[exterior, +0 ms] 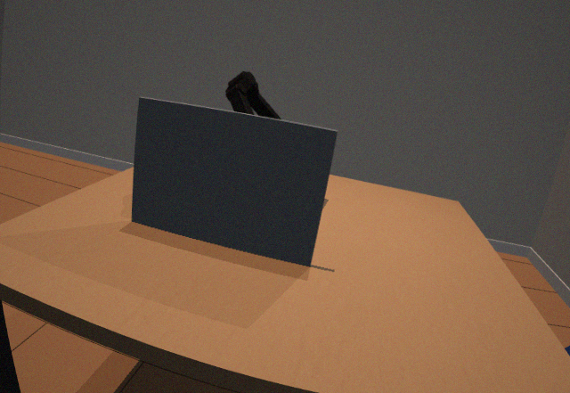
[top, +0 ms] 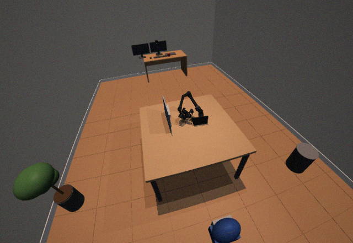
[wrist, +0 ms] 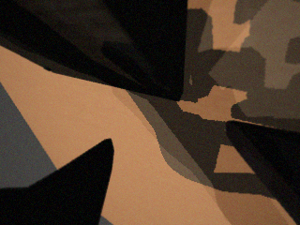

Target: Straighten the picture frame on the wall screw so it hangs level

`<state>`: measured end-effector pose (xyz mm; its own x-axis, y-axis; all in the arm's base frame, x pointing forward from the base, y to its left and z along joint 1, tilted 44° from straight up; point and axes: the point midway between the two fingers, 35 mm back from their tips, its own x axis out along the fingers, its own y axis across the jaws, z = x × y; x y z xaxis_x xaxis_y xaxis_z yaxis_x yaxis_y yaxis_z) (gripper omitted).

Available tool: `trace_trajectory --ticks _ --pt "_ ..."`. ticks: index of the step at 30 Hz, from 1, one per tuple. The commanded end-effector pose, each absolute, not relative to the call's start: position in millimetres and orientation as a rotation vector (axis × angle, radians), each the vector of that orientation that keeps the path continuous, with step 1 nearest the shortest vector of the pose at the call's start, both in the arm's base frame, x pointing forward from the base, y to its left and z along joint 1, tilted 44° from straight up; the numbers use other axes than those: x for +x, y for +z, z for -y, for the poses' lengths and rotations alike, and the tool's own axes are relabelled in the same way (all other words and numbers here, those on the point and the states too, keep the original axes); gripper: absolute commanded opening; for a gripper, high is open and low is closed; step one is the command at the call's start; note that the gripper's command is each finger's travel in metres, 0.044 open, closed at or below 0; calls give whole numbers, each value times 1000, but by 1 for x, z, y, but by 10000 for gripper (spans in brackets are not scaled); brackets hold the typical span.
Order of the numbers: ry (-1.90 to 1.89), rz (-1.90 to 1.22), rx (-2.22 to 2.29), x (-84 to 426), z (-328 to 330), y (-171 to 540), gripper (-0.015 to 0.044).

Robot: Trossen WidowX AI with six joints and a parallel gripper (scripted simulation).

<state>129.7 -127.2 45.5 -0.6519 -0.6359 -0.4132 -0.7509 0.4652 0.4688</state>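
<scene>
The upright board [top: 170, 128] [exterior: 230, 181] stands on the table. In the top view it is nearly edge-on; a narrow pale shape, likely the picture frame [top: 168, 109], shows on its arm side, too oblique to read its tilt. In the exterior view the board's blank back hides the frame and the gripper. My gripper [top: 186, 114] [wrist: 169, 135] is open, low beside the board on the arm side, and apart from it. In the wrist view its two black fingertips stand wide apart over tabletop and shadow, with nothing between them. The screw and notched strip are hidden.
The arm's elbow [top: 188, 93] [exterior: 243, 85] rises above the board. A dark box [top: 200, 120] is at the arm's foot. The table [top: 196, 155] [exterior: 404, 287] carries both. A desk [top: 182, 53] with two monitors stands far behind; a plant and a bin stand on the floor.
</scene>
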Motion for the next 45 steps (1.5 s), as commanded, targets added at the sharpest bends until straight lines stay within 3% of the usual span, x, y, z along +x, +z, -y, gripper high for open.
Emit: trace_trajectory --ticks 1,6,21,31,39,45 --pt "929 -2523 -1205 130 127 45 374" --pt "519 -2311 -1036 134 118 43 260" --pt "-210 -1343 -354 183 82 66 260" --pt "-262 -646 70 216 56 129 260" --pt "-103 -136 324 214 28 196 260" --pt "-57 -51 360 209 22 208 260"
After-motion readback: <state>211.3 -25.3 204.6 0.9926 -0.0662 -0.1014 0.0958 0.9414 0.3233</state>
